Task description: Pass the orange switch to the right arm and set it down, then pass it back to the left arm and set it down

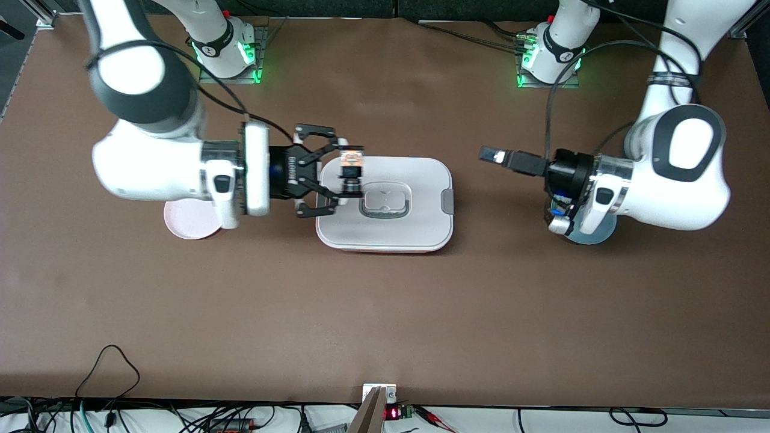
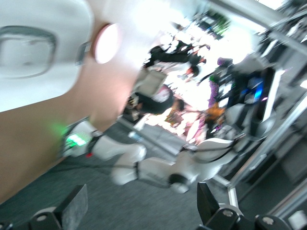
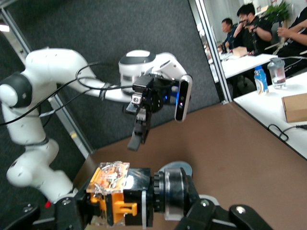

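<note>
Left of centre in the front view, the right hand (image 1: 341,174) grips the orange switch (image 1: 351,161) over the edge of the box (image 1: 415,204), which sits mid-table (image 1: 385,313). The left hand (image 1: 494,156), right of centre in that frame, hovers over bare table with its fingers (image 2: 74,208) spread wide; it appears empty, though its wrist view is blurred.

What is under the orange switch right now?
The box: the right gripper holds the switch over its lid's edge. Anything inside the closed box is hidden.
</note>
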